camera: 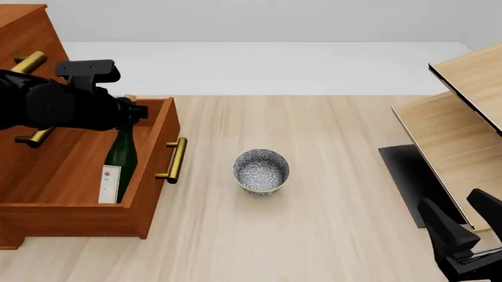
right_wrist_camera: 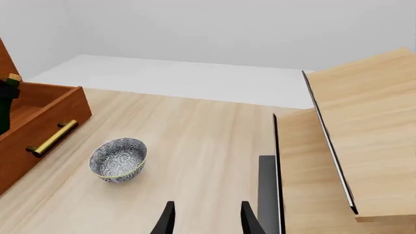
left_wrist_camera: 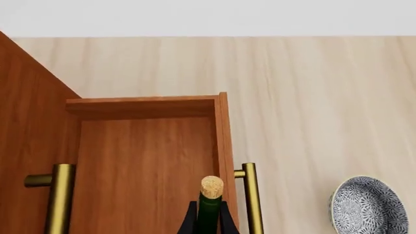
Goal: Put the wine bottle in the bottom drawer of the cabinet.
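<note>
My left gripper (left_wrist_camera: 209, 225) pinches the neck of the wine bottle (camera: 117, 165) just below its tan cork (left_wrist_camera: 212, 186), one dark finger on each side of the green glass. In the front view the bottle hangs upright inside the pulled-out bottom drawer (camera: 149, 170), close to the drawer's front panel, its white label (camera: 108, 184) facing the camera. Whether its base touches the drawer floor I cannot tell. The drawer sticks out from the cabinet (camera: 23, 35) at about 9 o'clock in the front view, and its brass bar handle (camera: 174, 160) faces the middle of the table (camera: 330, 223).

A blue-and-white patterned bowl (camera: 261, 170) sits on the table near the centre, at 3 o'clock from the drawer handle and well apart from it.

My right gripper (right_wrist_camera: 206, 219) hangs spread above bare table at about 5 o'clock in the front view, pinching nothing. Beside it stands the pale slanted shelf unit (camera: 462, 117), at 3 o'clock, with a dark flat base (camera: 404, 176) under it.
</note>
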Robot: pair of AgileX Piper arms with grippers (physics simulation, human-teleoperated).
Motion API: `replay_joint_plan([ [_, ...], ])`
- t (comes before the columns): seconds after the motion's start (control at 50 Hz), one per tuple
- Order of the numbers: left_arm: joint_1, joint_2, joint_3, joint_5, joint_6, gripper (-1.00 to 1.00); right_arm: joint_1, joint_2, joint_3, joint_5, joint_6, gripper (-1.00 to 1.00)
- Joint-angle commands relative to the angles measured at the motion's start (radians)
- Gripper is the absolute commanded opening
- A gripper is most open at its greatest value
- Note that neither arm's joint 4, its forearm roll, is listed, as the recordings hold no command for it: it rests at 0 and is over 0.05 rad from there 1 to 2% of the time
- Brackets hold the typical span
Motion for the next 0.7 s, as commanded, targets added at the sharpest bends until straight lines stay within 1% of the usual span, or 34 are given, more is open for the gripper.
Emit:
replay_joint_plan([
  [0.02,0.015,0.083,0.046,0.0,-0.001,-1.0,-0.005,-0.011,0.0,0.01,0.0,1.0],
  [0.04,0.024,0.09,0.048,-0.002,0.011,-1.0,-0.005,-0.011,0.0,0.01,-0.001,1.0],
  [0.06,0.019,0.084,0.052,-0.01,-0.009,-1.0,-0.005,-0.012,0.0,0.012,0.0,1.0],
  [0.1,0.028,0.103,0.056,-0.013,0.008,-1.0,-0.006,-0.014,0.0,0.014,0.0,1.0],
  [0.14,0.019,0.101,0.064,-0.026,-0.009,-1.0,-0.006,-0.011,0.0,0.011,-0.001,1.0],
  [0.2,0.022,0.105,0.068,-0.035,-0.015,-1.0,-0.006,-0.01,0.0,0.012,-0.001,1.0],
  [0.24,0.028,0.12,0.07,-0.041,-0.002,-1.0,-0.006,-0.001,0.0,0.004,-0.002,1.0],
  [0.28,0.021,0.131,0.072,-0.049,-0.015,-1.0,-0.006,0.005,0.0,-0.002,-0.001,1.0],
  [0.32,0.03,0.14,0.074,-0.057,-0.009,-1.0,-0.006,0.013,0.0,-0.01,-0.002,1.0],
  [0.58,0.016,0.204,0.092,-0.116,-0.032,-1.0,-0.01,-0.009,0.0,0.018,-0.003,1.0],
  [0.7,0.011,0.22,0.088,-0.123,-0.036,-1.0,-0.01,0.005,0.0,0.006,-0.004,1.0],
])
